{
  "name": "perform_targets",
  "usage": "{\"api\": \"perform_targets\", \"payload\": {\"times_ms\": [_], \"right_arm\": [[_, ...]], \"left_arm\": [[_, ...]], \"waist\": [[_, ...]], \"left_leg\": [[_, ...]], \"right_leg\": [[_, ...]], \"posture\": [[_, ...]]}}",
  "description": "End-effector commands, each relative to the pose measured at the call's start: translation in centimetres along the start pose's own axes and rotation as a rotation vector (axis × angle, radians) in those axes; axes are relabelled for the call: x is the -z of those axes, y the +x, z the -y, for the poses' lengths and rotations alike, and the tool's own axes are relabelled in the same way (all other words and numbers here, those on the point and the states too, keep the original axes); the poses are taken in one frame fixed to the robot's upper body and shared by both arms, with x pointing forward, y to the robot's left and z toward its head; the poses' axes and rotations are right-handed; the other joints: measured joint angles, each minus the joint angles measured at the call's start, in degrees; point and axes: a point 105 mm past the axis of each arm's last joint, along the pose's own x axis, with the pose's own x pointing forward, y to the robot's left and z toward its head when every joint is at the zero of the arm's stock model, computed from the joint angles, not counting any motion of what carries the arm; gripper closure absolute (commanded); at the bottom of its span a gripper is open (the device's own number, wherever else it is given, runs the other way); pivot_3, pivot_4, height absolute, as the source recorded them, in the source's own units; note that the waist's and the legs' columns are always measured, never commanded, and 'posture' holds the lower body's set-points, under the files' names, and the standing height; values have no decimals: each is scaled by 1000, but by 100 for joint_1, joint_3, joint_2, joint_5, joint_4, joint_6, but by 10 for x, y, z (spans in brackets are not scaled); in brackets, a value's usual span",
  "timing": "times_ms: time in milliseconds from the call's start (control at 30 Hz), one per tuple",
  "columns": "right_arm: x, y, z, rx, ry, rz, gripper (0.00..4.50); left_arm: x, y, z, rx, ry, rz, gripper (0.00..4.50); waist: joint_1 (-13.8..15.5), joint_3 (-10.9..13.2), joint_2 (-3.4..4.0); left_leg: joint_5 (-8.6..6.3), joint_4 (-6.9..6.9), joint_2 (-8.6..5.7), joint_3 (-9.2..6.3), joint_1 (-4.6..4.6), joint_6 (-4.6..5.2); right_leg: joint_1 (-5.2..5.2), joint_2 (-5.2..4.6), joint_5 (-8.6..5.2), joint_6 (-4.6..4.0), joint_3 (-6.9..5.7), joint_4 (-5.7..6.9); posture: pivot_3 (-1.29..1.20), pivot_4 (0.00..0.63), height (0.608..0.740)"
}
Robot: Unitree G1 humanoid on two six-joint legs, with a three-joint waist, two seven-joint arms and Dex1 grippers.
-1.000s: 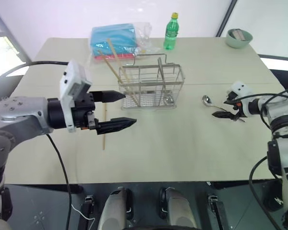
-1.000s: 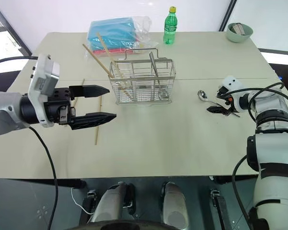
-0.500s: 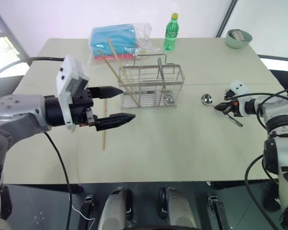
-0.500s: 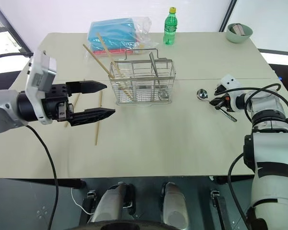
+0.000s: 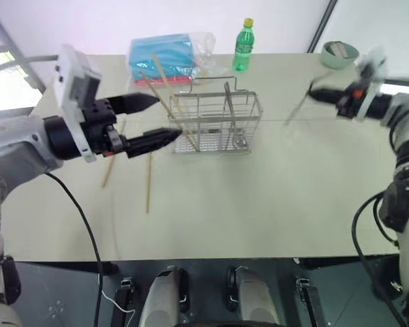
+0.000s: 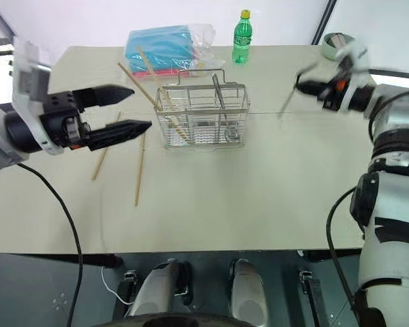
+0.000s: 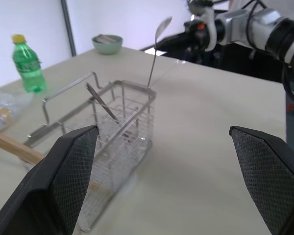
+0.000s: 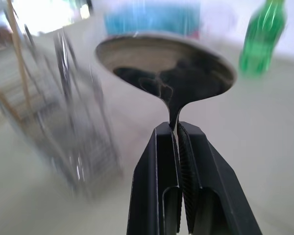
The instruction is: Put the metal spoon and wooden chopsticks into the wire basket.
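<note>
Right wrist view shows the right gripper (image 8: 177, 128) with its two black fingers pressed together on the neck of the metal spoon (image 8: 165, 68), the round bowl standing just past the fingertips. From the head camera that gripper (image 6: 304, 85) hangs above the table's (image 6: 259, 197) far right part, and the spoon's long axis slants down and toward the wire basket (image 6: 202, 116) — the basket lies to the gripper's left and a little nearer the robot, well apart from it. Judged from this, the coming move is a carry leftward over bare table, then a lowering with the spoon turned upright over a compartment. The basket's wire loop handle (image 6: 203, 72) arches over the top and a metal utensil (image 6: 219, 92) already leans inside, so both could catch the spoon on the way in.

The left gripper (image 6: 126, 107) is spread wide and holds nothing; it hovers just left of the basket, nearer to it than the right one. Two wooden chopsticks (image 6: 142, 95) lean out of the basket's left end, and two more (image 6: 140, 168) lie flat on the table below the left gripper, long axes running roughly front to back. Behind the basket sit a blue plastic-wrapped bundle (image 6: 158, 44), a green bottle (image 6: 242, 36) and a pale green bowl (image 5: 339, 53) — all clear of the path.
</note>
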Motion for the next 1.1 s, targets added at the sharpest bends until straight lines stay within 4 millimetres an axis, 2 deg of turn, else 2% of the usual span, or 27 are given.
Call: {"api": "perform_targets", "payload": {"times_ms": [33, 100, 167, 333, 500, 600, 967, 1067, 1100], "right_arm": [[-57, 10, -24, -65, 14, 208, 4481], [-74, 18, -39, -98, 20, 272, 4481], [-83, 24, -46, -97, 30, 307, 4481], [-79, 33, -62, -145, 43, 290, 4481], [-49, 36, -82, -232, 45, 199, 4481], [-38, 35, -88, -248, 57, 171, 4481], [34, 49, -109, -253, 64, -22, 4481], [51, 52, -108, -221, 53, -69, 4481], [54, 53, -106, -207, 59, -76, 4187]], "left_arm": [[-15, -1, -5, -22, 49, 61, 0], [-16, 2, -6, -19, 52, 65, 0], [-19, 3, -8, -15, 53, 73, 0], [-20, 4, -9, -12, 61, 76, 0], [-22, 5, -10, -13, 72, 83, 0], [-23, 5, -11, -18, 79, 83, 0], [-21, 5, -12, -23, 82, 77, 0], [-19, 5, -12, -23, 82, 69, 0], [-19, 6, -12, -21, 83, 67, 0]], "waist": [[0, -1, -1], [-4, -1, -2], [3, -1, -1], [23, -1, -1], [10, -1, -2], [9, -1, -1], [10, -1, -2], [10, -1, -2], [12, -1, -2]], "left_leg": [[0, -2, -1, -1, 0, 0], [0, -3, -1, 1, 2, 0], [0, -3, -2, 3, 1, 0], [0, -3, -4, 4, -5, 1], [0, -6, -4, 4, -4, 2], [0, -6, -4, 5, -4, 2], [0, -7, -3, 5, -4, 2], [1, -7, -4, 5, -4, 2], [1, -7, -4, 5, -4, 2]], "right_leg": [[1, 0, 0, 0, 0, -1], [1, 0, 0, 0, 0, -1], [-1, 0, 0, 0, 0, 3], [-4, 0, 1, 0, 0, 2], [-5, 0, 1, 0, -1, 3], [-6, 0, 1, 0, 0, 3], [-9, 0, 1, 0, 0, 4], [-8, 0, 1, 0, 0, 4], [-8, 0, 1, 0, 0, 5]], "posture": [[0, 150, 707], [0, 150, 707], [0, 150, 707], [0, 150, 707], [0, 150, 707], [0, 150, 707], [0, 150, 707], [0, 150, 707], [0, 150, 707]]}}
